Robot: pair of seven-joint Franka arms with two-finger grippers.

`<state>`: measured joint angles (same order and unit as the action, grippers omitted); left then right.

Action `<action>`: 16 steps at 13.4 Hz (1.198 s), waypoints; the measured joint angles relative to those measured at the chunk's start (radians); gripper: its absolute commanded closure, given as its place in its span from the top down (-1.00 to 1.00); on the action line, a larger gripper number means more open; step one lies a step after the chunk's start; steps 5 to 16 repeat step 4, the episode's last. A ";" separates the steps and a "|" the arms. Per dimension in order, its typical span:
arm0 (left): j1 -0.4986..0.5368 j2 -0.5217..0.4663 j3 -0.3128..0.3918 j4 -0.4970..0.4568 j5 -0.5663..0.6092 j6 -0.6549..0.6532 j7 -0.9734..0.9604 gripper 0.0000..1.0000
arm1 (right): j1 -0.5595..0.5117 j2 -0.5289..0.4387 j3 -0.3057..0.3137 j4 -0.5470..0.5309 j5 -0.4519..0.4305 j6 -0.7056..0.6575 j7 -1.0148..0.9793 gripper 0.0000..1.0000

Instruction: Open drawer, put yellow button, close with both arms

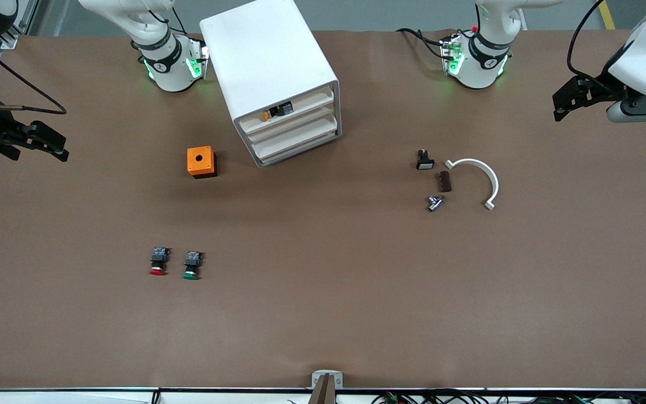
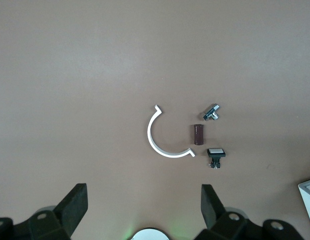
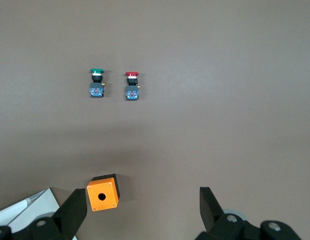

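No legible text, label, brand, number or sign is showing on any surface in these views; the small dark marks on the arm bases are appearing only as unreadable symbols.

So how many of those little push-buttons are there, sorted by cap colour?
Yellow: 1, the yellow button lying in the drawer of the white cabinet.
Red: 1, the red button.
Green: 1, the green button, beside the red one.
White: 1, the white button near the white curved part.
Total: 4.
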<state>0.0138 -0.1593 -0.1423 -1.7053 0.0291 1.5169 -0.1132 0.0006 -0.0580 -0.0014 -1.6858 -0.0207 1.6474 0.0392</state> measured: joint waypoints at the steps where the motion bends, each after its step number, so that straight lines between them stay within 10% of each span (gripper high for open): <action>1: 0.002 0.004 0.000 0.005 0.000 0.000 0.000 0.99 | -0.005 0.000 0.004 0.000 0.000 0.000 0.000 1.00; 16: 0.004 0.015 0.000 0.011 0.000 0.001 0.000 0.99 | -0.019 0.000 0.015 0.000 0.000 0.000 0.000 1.00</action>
